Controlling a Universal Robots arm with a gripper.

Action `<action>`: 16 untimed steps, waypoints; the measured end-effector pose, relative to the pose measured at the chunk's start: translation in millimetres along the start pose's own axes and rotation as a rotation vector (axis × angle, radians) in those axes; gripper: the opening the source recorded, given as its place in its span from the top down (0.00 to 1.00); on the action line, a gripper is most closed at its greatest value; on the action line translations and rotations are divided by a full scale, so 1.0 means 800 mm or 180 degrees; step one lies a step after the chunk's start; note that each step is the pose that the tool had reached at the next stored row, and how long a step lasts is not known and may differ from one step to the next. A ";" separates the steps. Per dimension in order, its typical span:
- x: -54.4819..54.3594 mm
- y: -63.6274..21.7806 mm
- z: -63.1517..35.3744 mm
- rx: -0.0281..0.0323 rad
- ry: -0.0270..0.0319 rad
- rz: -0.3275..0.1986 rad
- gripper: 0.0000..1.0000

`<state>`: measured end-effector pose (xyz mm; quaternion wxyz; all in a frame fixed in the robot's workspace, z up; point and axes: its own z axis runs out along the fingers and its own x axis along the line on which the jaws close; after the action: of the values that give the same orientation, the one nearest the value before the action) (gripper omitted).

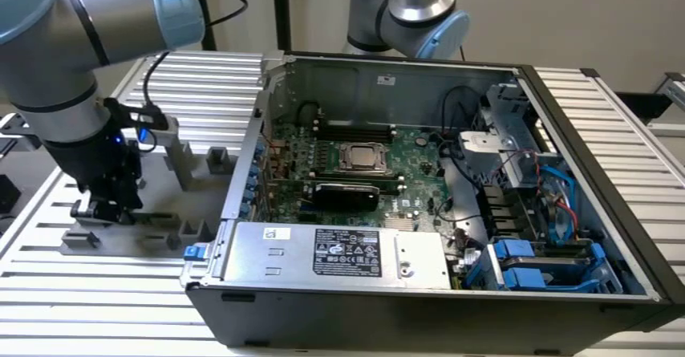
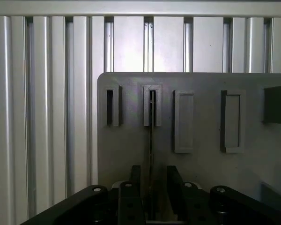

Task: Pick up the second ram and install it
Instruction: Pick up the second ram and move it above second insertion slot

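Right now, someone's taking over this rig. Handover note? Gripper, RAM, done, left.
Gripper: open, down at the grey holder on the exterior view's left. Its fingers stand either side of the second ram, with a gap on both sides.
Second ram: on edge in its holder slot, not lifted.
Computer case: open beside the holder, motherboard exposed.
Done: gripper lined up around the stick.
Left: ram not yet gripped, lifted or installed in the motherboard.
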<state>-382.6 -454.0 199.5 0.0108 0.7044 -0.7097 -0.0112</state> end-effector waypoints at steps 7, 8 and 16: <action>0.000 -0.001 0.001 -0.0001 0.0000 0.0000 0.00; 0.001 -0.001 0.001 -0.0001 0.0000 0.0000 1.00; 0.001 -0.001 0.001 -0.0001 -0.0001 0.0000 1.00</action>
<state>-381.6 -454.7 198.6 0.0109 0.7044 -0.7097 -0.0114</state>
